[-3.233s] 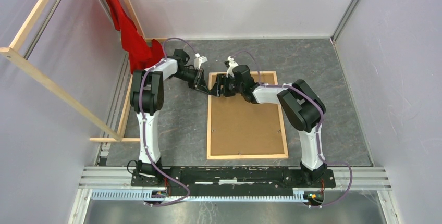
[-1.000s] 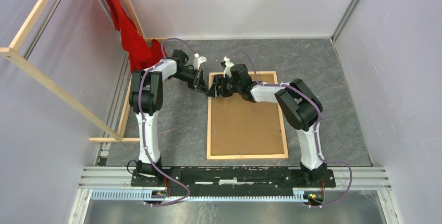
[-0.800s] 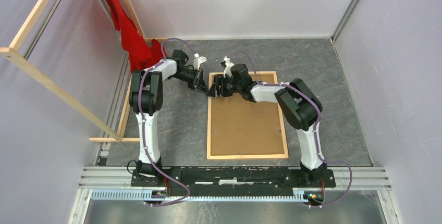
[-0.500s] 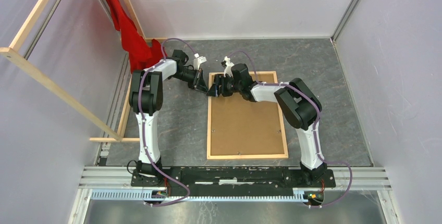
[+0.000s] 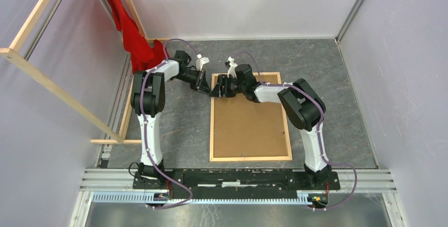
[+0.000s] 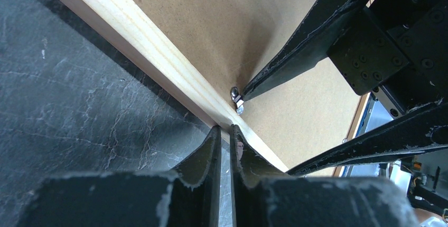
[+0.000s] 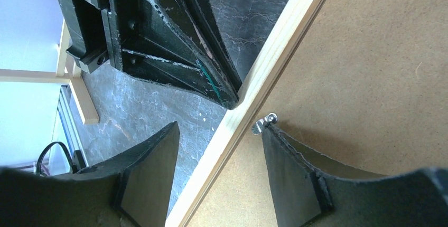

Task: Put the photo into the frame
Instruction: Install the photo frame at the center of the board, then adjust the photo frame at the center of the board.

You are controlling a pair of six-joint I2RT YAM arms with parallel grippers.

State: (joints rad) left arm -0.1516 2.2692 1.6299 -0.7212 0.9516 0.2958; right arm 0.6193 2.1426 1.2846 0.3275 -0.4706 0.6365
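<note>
**A:** What differs from the preceding top views?

**B:** Little. The right gripper [image 7: 219, 126], jaws apart astride the rail at the 11 o'clock corner of the frame [image 5: 212, 132], has narrowed slightly and crept toward 9 o'clock. One finger touches the metal clip [image 7: 263, 122]. The left gripper [image 6: 224, 129], fingers together, stays braced against the rail's outer edge.

**A:** And the photo?

**B:** Unseen. The frame lies face-down at table centre with the backing panel [image 5: 251, 129] seated in it. The step in hand is probably turning the clip.
</note>
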